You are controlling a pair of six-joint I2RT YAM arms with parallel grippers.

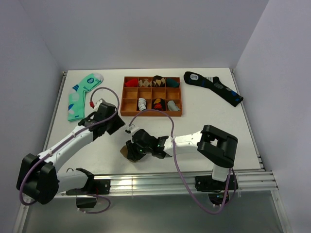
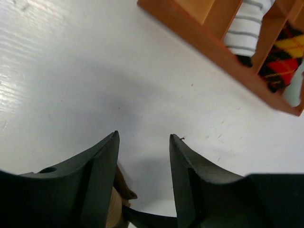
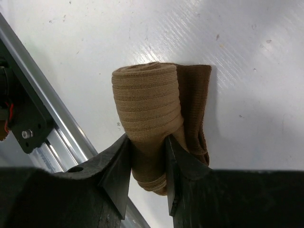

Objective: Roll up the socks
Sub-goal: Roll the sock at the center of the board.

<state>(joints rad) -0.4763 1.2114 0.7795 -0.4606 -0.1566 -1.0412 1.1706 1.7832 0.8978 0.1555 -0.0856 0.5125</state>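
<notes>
Socks (image 3: 145, 99), rolled, clamped between fingers of right end effector (image 3: 147, 140), resting on counter (image 3: 256, 71). Left end effector (image 2: 144, 136) parted, holding nothing, near wooden tray (image 2: 204, 42).

Wears white shells over the long links of the left arm (image 1: 68, 143) and right arm (image 1: 187, 141), with bulky black housings at the joints. Trails a purple cable (image 1: 176, 167) in loose loops along each arm, with a red plug (image 1: 92, 103) on the left one. Ends in matte black, wedge-shaped fingers (image 2: 102, 175), one with a small round hole near its root.
</notes>
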